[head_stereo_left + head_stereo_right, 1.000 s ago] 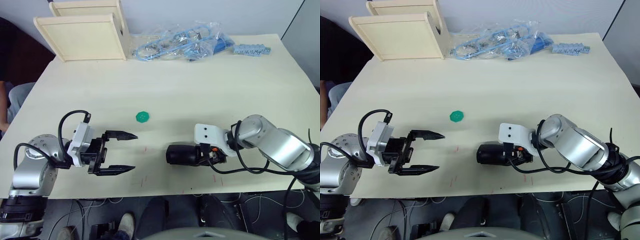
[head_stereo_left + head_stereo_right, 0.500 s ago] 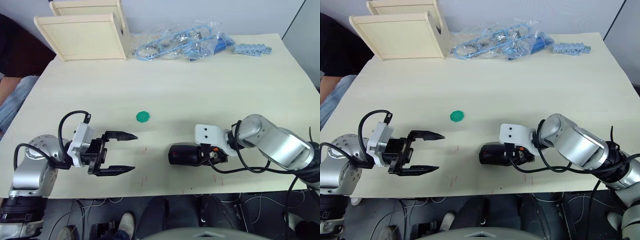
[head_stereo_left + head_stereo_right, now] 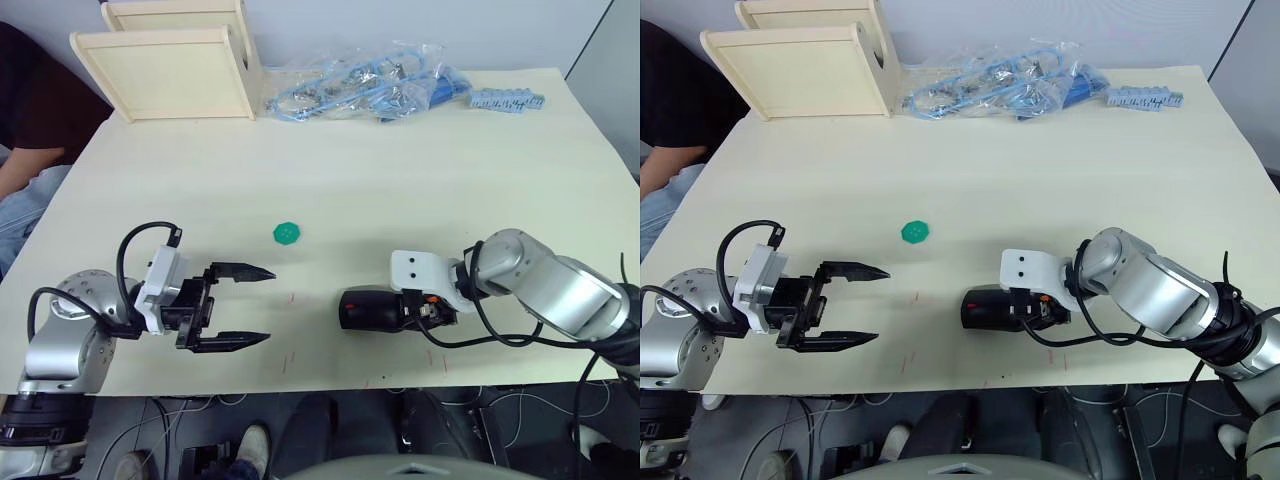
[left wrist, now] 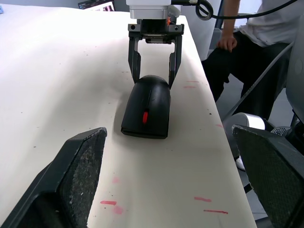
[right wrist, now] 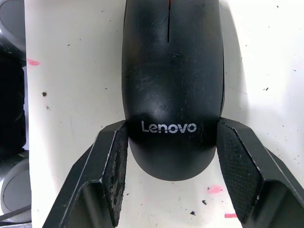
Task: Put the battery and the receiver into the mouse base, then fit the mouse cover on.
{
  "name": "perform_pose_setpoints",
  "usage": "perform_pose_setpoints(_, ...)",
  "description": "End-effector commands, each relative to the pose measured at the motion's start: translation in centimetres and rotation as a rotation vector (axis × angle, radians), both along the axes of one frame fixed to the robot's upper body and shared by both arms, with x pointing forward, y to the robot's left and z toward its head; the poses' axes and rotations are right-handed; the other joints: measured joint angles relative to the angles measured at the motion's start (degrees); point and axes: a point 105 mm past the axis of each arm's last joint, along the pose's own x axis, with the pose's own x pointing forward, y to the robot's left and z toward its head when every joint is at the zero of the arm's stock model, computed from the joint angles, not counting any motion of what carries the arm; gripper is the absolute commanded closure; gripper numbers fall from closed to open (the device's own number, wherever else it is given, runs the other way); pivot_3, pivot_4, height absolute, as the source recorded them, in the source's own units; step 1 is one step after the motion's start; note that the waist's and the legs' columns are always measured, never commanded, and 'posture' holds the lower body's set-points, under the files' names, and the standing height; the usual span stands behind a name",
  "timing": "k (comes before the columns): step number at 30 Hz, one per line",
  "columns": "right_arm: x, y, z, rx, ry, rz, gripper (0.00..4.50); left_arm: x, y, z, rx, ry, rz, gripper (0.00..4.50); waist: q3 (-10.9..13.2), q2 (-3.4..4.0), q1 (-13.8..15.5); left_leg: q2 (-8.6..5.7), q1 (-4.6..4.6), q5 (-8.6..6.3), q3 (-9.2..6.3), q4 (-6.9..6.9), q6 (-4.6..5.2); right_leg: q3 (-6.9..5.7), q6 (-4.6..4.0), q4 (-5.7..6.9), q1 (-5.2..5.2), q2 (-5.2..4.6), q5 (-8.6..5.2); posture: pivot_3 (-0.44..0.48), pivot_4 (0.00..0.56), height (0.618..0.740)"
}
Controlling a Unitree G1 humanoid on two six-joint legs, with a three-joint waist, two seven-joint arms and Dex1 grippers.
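Glossy black mouse cover (image 5: 172, 90), logo end to the right, seated flat on the table near its front edge.

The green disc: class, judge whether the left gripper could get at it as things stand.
Probably yes. The left gripper is open, and only bare table lies between it and the green disc; the right gripper and mouse sit off to the side.
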Motion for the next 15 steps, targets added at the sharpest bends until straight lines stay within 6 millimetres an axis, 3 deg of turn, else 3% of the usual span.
perform_pose_setpoints(1,0.17,-0.18,0.02,-0.006,-0.02,-0.004,1.48,-0.39,-0.2,0.19,0.007,-0.017,-0.053,0.0,0.0,0.0,-0.01,0.0,0.0,0.0,0.0,0.0,0.0,0.0,0.0,0.0,0.0,0.0,0.0,0.0,0.15,0.74)
perform_pose_setpoints(13,-0.09,-0.24,0.05,-0.008,-0.008,0.011,1.48,-0.31,-0.17,0.2,0.009,-0.018,-0.051,0.0,0.0,0.0,0.0,0.0,-0.01,0.0,0.0,0.0,0.0,0.0,0.0,-0.01,0.0,0.0,0.0,0.0,0.15,0.74)
perform_pose_setpoints(15,-0.11,-0.26,0.08,-0.007,-0.01,0.013,0.87,-0.3,-0.22,0.2,0.01,-0.018,-0.052,0.0,0.0,0.0,0.0,0.0,-0.02,0.0,0.0,0.0,0.0,0.0,0.0,-0.01,-0.01,0.0,0.0,0.0,0.15,0.74)
